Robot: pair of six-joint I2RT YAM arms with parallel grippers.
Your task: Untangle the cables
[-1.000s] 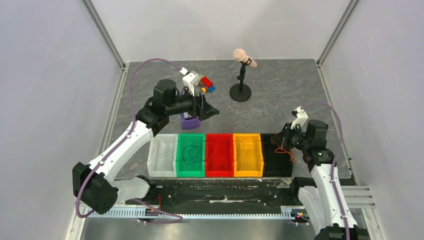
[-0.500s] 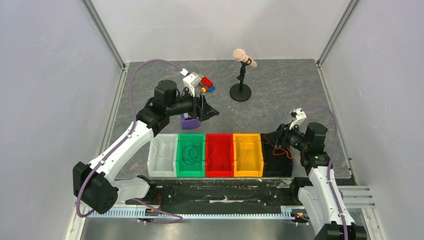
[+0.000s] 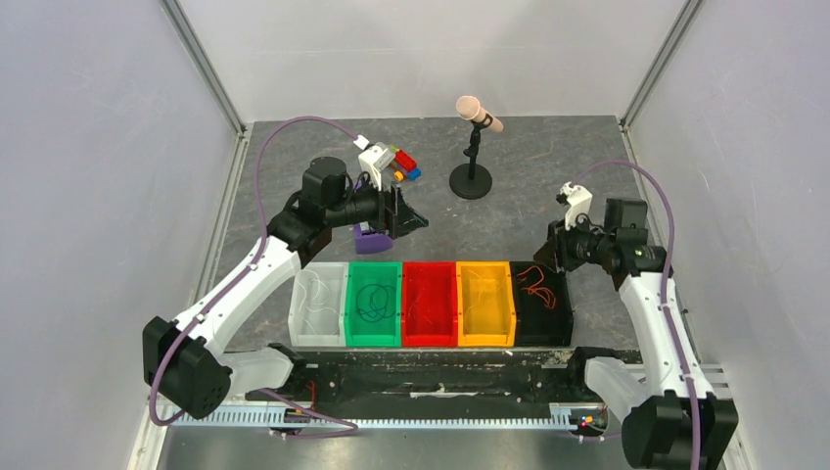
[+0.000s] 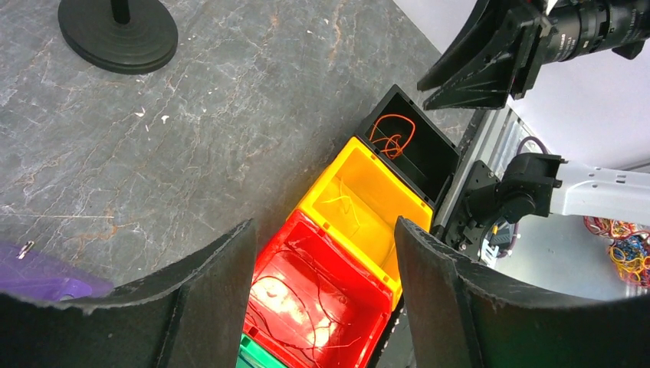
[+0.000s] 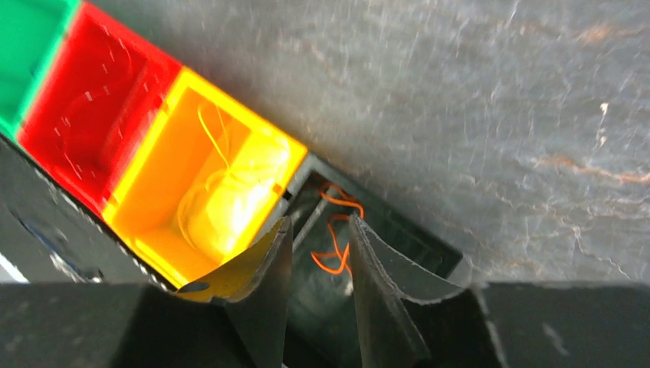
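Observation:
The thin cables lie sorted in a row of bins. An orange cable (image 3: 533,282) (image 5: 334,247) (image 4: 391,138) is coiled loose in the black bin (image 3: 560,318). A white one sits in the clear bin (image 3: 297,311), a dark one in the green bin (image 3: 350,311). The red bin (image 3: 429,264) (image 4: 295,230) and the yellow bin (image 3: 485,264) (image 5: 195,88) each hold a cable of their own colour. My right gripper (image 3: 555,251) (image 5: 320,222) hovers above the black bin's far end, jaws narrowly open, holding nothing. My left gripper (image 3: 407,217) (image 4: 323,230) hangs wide open and empty beyond the green and red bins.
A microphone on a round black stand (image 3: 471,181) (image 4: 116,34) rises at the back. A purple box (image 3: 371,241) sits under the left wrist, with coloured blocks (image 3: 402,164) behind it. A black rail (image 3: 431,360) runs along the near edge.
My right gripper has opened and let the orange cable drop into the black bin, then lifted and drawn back toward the far side. The left arm has stayed still.

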